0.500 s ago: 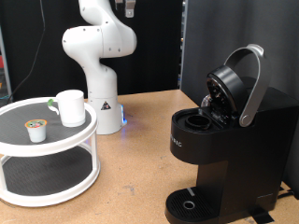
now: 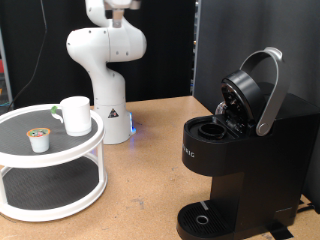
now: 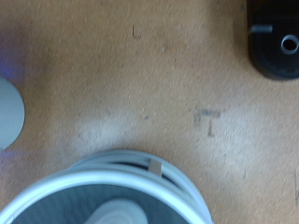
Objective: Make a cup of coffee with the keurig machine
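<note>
Keurig machine (image 2: 240, 150) on the wooden table (image 2: 150, 150), toward the exterior view's right; lid swung up and back, grey curved handle (image 2: 268, 90) raised, pod chamber (image 2: 212, 128) open and facing up. Round drip base (image 2: 203, 215) at the machine's foot, bare, no mug on it.

Cup (image 2: 76, 115) well apart from the machine, toward the exterior view's left, upright on the top shelf of a round two-tier white stand (image 2: 50, 190); dark shelf surface, green-tinted handle turned away from the machine. Small white pod (image 2: 39, 139) on the same shelf, just beside the cup, further from the machine, lid up.

White arm base (image 2: 108, 60) behind the stand, between stand and machine, blue light at its foot on the table. Arm rising out of the exterior view's top; hand barely visible at the top edge above the base, high over the table and well apart from the machine and cup. Only a fingertip visible, in the exterior view, so cannot tell how far open, or whether anything held.

Wrist view: looking straight down at bare table, stand rim (image 3: 121, 177) and a white blurred shape on it at one edge, drip base (image 3: 276, 42) in the opposite corner. Nothing touching cup, pod or machine.
</note>
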`<state>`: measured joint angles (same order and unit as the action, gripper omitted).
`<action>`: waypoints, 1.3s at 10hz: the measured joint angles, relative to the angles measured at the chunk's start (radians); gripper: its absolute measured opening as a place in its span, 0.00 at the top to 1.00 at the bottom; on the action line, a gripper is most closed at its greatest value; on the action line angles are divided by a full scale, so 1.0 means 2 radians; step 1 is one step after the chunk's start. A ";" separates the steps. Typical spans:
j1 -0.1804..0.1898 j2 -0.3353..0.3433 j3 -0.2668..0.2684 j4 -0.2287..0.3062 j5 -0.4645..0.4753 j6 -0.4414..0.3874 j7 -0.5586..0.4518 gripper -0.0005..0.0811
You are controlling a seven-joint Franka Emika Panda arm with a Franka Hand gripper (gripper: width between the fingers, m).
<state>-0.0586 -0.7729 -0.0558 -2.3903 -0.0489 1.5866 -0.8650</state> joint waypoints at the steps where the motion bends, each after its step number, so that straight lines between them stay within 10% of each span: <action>1: -0.007 0.000 -0.013 -0.001 -0.012 0.000 -0.015 0.00; 13: -0.020 0.033 -0.075 -0.017 -0.100 0.063 -0.123 0.00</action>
<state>-0.0976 -0.7068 -0.2067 -2.4248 -0.2493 1.7121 -1.1106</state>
